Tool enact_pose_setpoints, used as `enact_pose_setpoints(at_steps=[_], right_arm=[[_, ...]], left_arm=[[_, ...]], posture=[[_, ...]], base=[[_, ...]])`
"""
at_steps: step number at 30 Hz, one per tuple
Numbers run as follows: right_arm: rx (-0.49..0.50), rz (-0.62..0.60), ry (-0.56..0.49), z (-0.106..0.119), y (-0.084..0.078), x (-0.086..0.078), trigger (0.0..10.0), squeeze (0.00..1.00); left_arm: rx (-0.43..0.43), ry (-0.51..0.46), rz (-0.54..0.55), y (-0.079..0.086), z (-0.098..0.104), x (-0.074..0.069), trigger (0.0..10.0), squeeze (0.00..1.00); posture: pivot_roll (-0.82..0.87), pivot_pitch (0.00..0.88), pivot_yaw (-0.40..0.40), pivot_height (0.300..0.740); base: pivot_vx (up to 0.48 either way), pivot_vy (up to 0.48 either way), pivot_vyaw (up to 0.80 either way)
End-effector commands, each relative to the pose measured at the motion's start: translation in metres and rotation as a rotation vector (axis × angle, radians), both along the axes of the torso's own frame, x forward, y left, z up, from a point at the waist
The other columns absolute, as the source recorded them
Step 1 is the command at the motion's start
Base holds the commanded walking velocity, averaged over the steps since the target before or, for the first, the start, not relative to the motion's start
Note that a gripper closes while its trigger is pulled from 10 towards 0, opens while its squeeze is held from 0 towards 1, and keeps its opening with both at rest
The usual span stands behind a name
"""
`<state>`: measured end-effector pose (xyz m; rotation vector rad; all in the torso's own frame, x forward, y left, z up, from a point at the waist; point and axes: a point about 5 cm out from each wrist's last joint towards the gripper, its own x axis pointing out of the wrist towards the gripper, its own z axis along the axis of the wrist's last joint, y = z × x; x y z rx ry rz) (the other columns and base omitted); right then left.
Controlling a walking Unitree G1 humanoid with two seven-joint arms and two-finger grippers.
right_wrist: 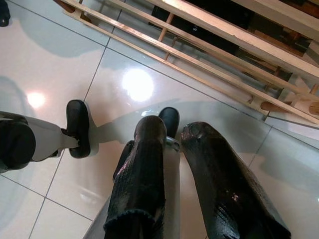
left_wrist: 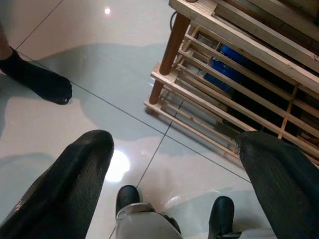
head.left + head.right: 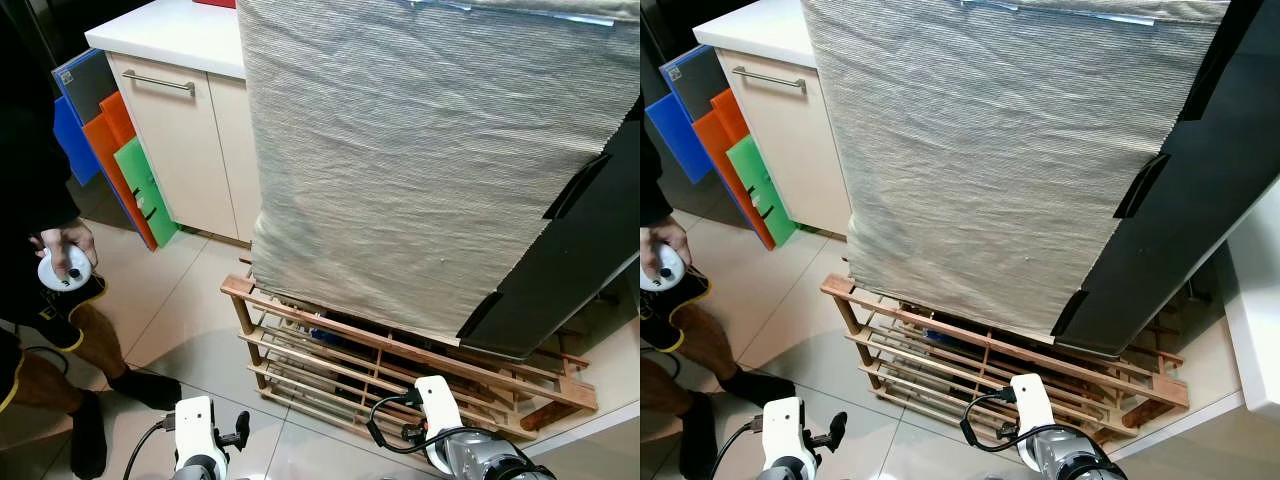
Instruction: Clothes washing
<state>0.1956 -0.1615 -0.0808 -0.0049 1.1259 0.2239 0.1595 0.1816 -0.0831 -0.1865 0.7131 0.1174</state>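
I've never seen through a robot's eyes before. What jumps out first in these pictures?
A big pale woven cloth draped over a tall black appliance takes up most of the view ahead, standing on a low wooden slatted rack on the shiny tiled floor. To the left, a person's hand holds a small white round device, near bright blue, orange and green boards leaning against a cream cabinet.

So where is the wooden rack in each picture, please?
Left eye view: the rack stands low in the middle, under the grey cloth.
Right eye view: the rack is again low in the middle, below the cloth.
Left wrist view: the rack stands on the tiles.
Right wrist view: its slats cross beyond the fingers.
Shared landmark: the rack's pale slats.
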Motion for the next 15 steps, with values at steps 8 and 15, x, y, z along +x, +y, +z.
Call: enact_pose_setpoints(at_steps=[8,15], right_arm=[[-0.116,-0.171,0.106,-0.022,-0.013,-0.048,10.0,0.0],[-0.119,-0.177,0.101,-0.022,-0.013,-0.049,10.0,0.0]], left_arm=[[0.12,0.416,-0.242,-0.014,-0.017,-0.006,10.0,0.0],[0.129,0.421,-0.238,-0.014,-0.015,0.0,10.0,0.0]], posture=[[-0.05,0.0,0.064,0.74],[-0.05,0.0,0.057,0.74]], base=[[0.0,0.0,0.0],[0.0,0.0,0.0]])
